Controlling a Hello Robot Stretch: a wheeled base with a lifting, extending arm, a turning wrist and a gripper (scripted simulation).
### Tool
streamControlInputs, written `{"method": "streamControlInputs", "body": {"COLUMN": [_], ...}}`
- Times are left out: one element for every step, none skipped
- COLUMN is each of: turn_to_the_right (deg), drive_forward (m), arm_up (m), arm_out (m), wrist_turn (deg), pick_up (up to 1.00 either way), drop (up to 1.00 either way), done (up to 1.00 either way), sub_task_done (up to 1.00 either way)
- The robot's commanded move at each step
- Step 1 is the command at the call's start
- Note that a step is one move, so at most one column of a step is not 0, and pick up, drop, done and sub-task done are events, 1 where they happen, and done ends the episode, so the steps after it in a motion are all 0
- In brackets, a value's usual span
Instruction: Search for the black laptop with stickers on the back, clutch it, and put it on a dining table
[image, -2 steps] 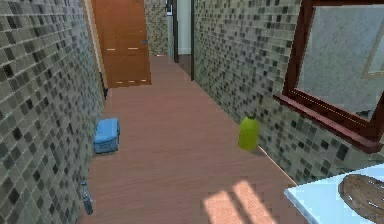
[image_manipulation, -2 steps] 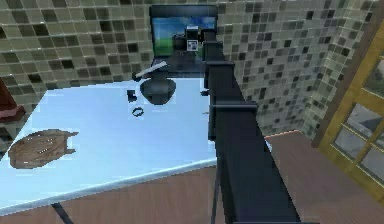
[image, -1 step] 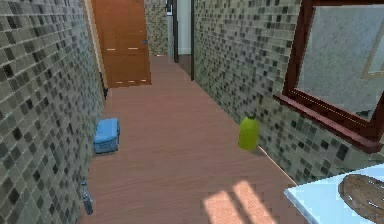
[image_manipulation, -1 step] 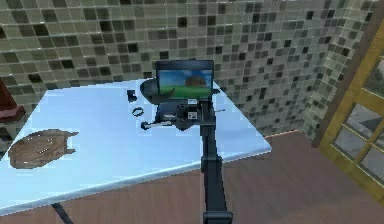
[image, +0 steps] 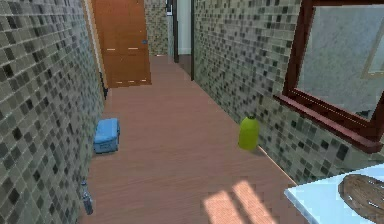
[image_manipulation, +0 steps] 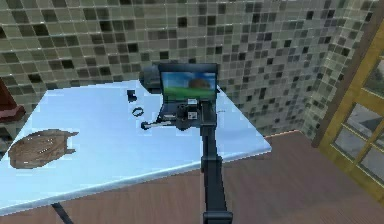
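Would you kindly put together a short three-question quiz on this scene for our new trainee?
1. True or false: the laptop stands on the floor.
2. The flat object on the corridor floor is: A red, B blue, C white.
3. Fill in: the brown object lies on the ___.
Key: 1 false, it stands on the table; 2 B; 3 table.

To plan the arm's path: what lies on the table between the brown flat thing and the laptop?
Small dark things lie on the table between the brown flat thing and the laptop, seen in the arm side view.
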Motion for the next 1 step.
{"method": "streamControlInputs", "body": {"turn_to_the_right": [0.0], "drive_forward": [0.0], "arm_up": [0.1], "arm_out": [0.0], "wrist_turn": [0.0], "pick_up": [0.0], "drop": [0.0], "done": [0.0], "sub_task_done": [0.0]}}
